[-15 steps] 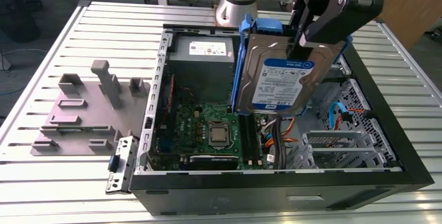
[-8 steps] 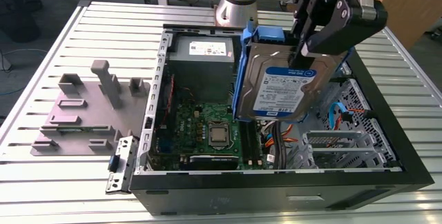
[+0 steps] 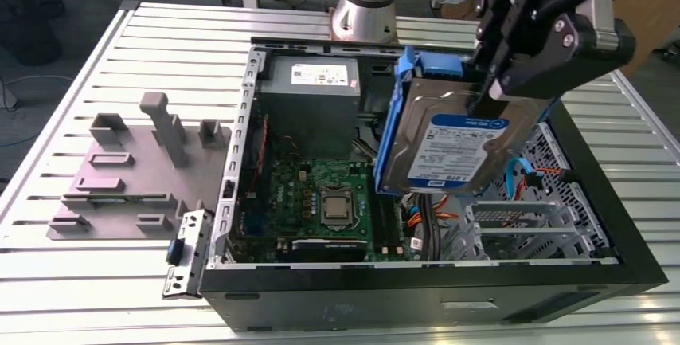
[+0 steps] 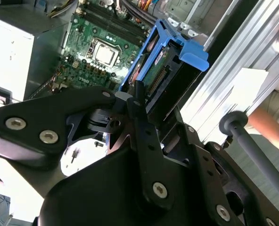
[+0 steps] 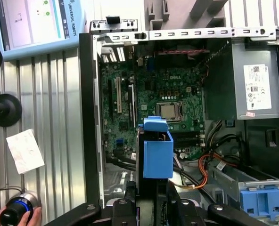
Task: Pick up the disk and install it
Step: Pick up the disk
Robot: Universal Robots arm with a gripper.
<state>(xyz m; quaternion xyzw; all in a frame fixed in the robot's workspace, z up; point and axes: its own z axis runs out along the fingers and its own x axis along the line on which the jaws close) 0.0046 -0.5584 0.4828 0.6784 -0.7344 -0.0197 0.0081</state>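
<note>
Disk held aloft over the open computer case, pincer clamped on its upper end.

At the exterior view's left a grey moulded fixture sits on the slatted counter. Next comes the case, with its power supply at the far end and the motherboard on its floor. The disk hangs tilted above the case's right half, well apart from the board, label facing near. Below it and to the right lies the perforated drive cage, with orange cables just beside. Done well, this carry likely wants a firm, square grip, the blue carrier's tabs lined up with the cage, and the loose cables avoided.
</note>
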